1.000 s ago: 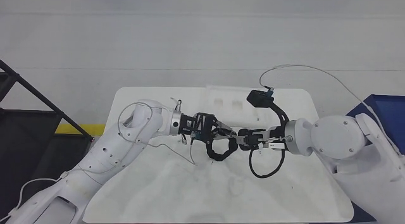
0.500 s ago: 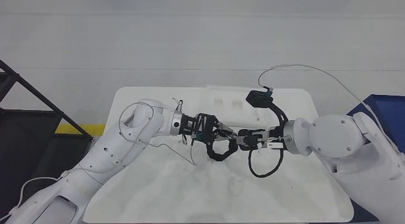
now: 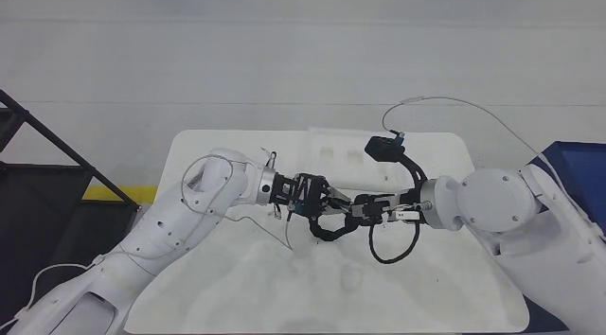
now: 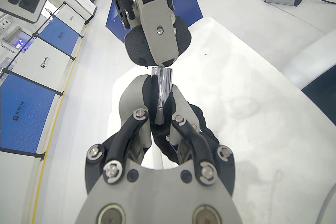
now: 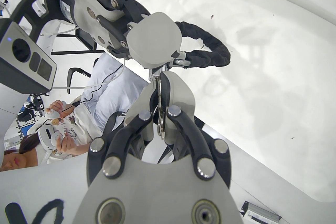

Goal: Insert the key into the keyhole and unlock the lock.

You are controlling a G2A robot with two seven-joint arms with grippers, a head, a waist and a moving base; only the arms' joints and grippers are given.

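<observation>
Since the key (image 5: pixel 159 104) meets the end face of the lock (image 4: pixel 163 88), a chrome barrel with a black sleeved loop, the turn probably calls for a blade in line with the barrel, twisted about its own axis with no side load. How deep it sits I cannot tell. The right pincer (image 5: pixel 160 86) is closed flat on the key, and the left pincer (image 4: pixel 157 93) is clamped around the barrel. Both hang above the tabletop (image 3: pixel 237 288), with the arms reaching in from opposite sides, the left wrist nearly level and the right slanting down, nose to nose.
</observation>
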